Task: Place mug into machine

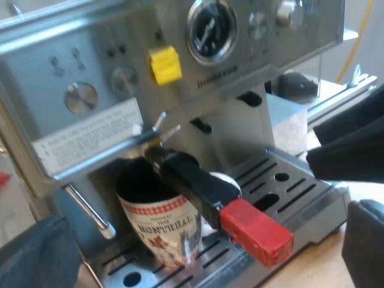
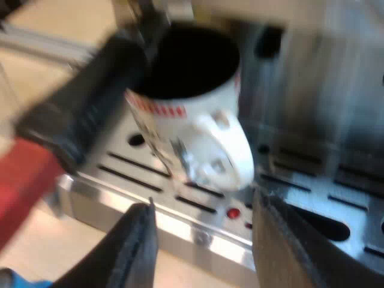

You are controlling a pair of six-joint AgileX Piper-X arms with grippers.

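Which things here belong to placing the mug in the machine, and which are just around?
Job: mug, standing on the drip tray; right gripper, open, just short of it.
Around: holder's red-ended handle over the mug; steam wand; yellow block; pressure gauge.

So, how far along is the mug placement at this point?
Done, by the look of it: the mug stands upright on the drip tray, under the holder locked into the front of the machine. In hand: the right gripper sits by the mug's handle with its jaws open, not clamping it. Remaining: probably only backing that arm away.
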